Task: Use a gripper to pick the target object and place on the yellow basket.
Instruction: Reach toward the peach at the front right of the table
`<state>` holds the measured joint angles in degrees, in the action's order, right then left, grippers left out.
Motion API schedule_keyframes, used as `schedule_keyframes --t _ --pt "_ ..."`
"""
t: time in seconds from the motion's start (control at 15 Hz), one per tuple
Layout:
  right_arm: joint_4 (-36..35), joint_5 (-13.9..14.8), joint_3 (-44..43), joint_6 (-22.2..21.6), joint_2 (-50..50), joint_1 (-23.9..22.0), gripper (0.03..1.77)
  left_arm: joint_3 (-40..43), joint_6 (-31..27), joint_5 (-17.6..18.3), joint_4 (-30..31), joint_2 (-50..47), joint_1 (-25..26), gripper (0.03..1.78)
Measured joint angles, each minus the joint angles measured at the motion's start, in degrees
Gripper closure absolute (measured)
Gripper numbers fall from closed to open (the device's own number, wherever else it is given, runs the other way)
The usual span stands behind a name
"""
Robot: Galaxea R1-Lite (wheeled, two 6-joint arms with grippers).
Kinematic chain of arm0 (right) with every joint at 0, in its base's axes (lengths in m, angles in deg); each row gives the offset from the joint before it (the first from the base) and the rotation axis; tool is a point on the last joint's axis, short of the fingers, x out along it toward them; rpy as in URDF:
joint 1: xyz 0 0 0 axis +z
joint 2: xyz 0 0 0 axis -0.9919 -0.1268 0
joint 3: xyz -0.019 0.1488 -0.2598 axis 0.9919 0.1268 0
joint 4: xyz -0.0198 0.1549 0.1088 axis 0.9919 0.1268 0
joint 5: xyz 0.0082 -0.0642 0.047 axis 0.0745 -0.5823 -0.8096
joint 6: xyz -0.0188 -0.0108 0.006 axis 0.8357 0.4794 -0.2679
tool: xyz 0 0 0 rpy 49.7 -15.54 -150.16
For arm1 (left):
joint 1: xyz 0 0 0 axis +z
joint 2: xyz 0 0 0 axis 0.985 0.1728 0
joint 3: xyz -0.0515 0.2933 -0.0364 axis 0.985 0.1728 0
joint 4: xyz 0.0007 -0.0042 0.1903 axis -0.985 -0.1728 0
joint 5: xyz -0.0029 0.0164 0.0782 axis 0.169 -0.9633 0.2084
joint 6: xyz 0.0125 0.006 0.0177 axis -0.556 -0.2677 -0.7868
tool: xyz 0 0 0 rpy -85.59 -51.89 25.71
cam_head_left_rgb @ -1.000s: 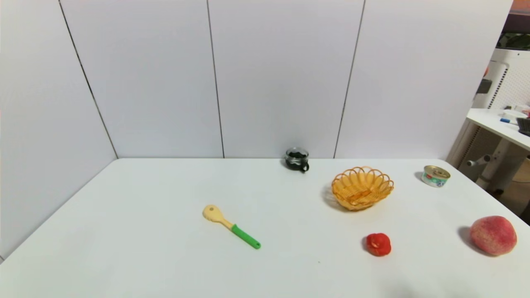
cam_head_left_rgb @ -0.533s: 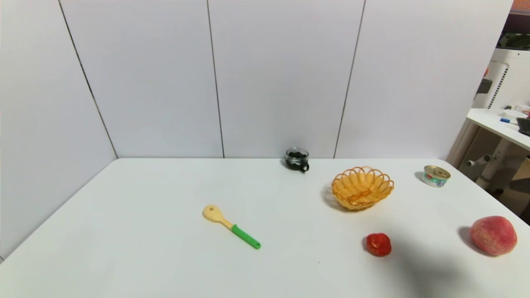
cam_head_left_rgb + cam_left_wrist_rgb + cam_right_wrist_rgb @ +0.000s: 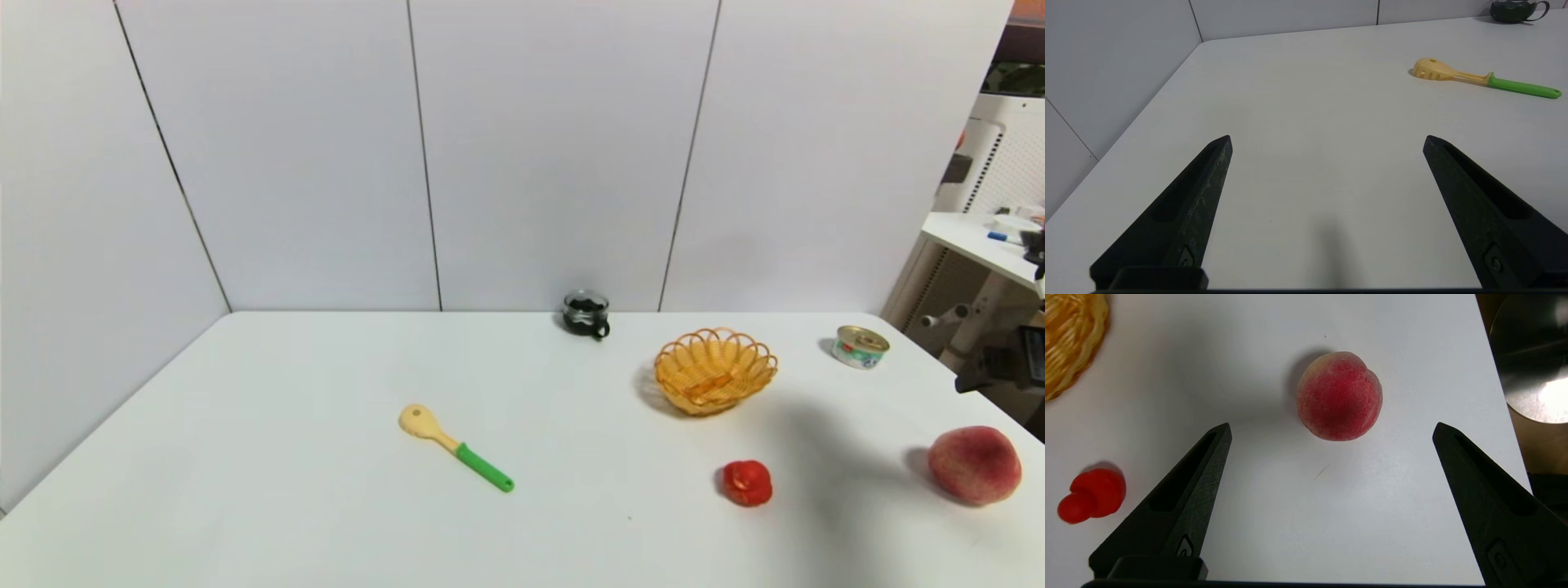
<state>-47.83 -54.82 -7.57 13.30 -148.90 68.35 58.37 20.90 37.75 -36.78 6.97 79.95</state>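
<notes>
Fuzzy round peach (image 3: 1339,396) sat on smooth white surface (image 3: 1290,522) beyond the right end effector's (image 3: 1331,430) wide-spread, empty black tapered jaws.

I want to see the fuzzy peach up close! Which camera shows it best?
The right wrist view: the peach sits big and whole in the middle, just beyond the open right gripper. The head view shows it small at the table's right edge. The left wrist view doesn't show it at all.
</notes>
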Motion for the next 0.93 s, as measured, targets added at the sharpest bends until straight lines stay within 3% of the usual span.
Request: schedule_keyframes --t 0.2,0.53,0.93 --pt "0.5 -0.2 -1.5 0.3 -4.6 -0.8 0.1 0.0 0.0 0.0 0.0 0.0 0.0 0.12" --pt "10.6 -0.2 -7.6 3.9 -10.9 -2.4 0.1 0.0 0.0 0.0 0.0 0.0 0.0 0.12" --pt "11.1 0.0 -11.6 3.9 -16.3 -4.1 0.1 0.0 0.0 0.0 0.0 0.0 0.0 0.12"
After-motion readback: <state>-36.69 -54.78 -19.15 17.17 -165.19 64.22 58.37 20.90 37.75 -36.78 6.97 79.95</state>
